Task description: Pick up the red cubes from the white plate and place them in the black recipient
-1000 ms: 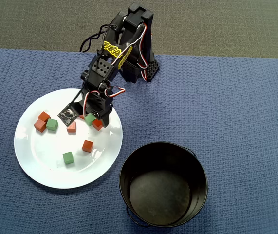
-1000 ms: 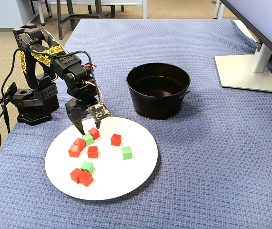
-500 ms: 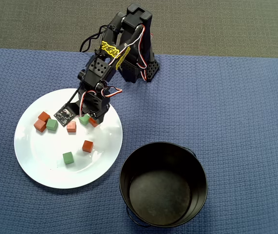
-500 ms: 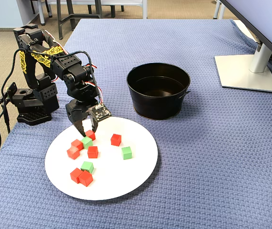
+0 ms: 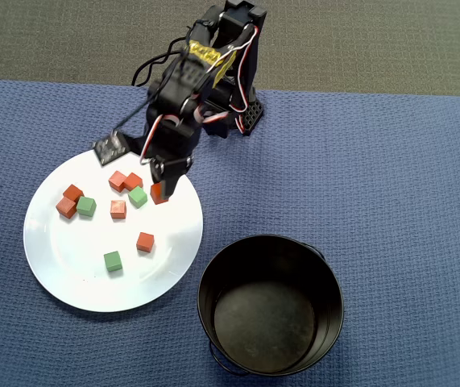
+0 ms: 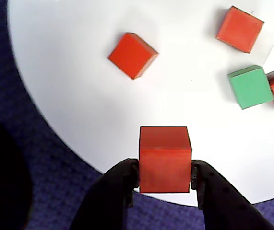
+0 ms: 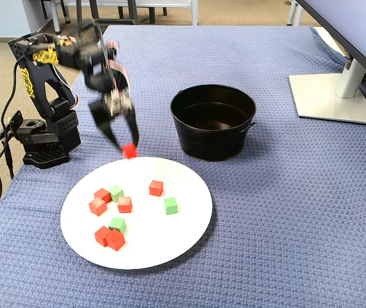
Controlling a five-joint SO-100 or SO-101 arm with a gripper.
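My gripper [image 6: 164,176] is shut on one red cube [image 6: 164,157], both fingertips pressed on its sides. In the fixed view the gripper [image 7: 129,148] holds that cube [image 7: 129,151] in the air above the far rim of the white plate [image 7: 160,240]. Overhead, the held cube [image 5: 159,193] hangs over the plate's [image 5: 72,270] upper right part. Several red cubes [image 5: 145,241] and three green cubes [image 5: 113,260] lie on the plate. The black recipient [image 5: 271,321] stands empty to the right of the plate, and its wall [image 7: 213,138] shows in the fixed view.
The arm's base [image 5: 239,114] stands at the table's far edge in the overhead view. A blue woven cloth [image 7: 285,212] covers the table. A monitor stand [image 7: 332,97] sits at the far right of the fixed view.
The gripper has closed on a red cube near the green one and lifted it clear of the plate. The arm has risen and swung back toward its base.
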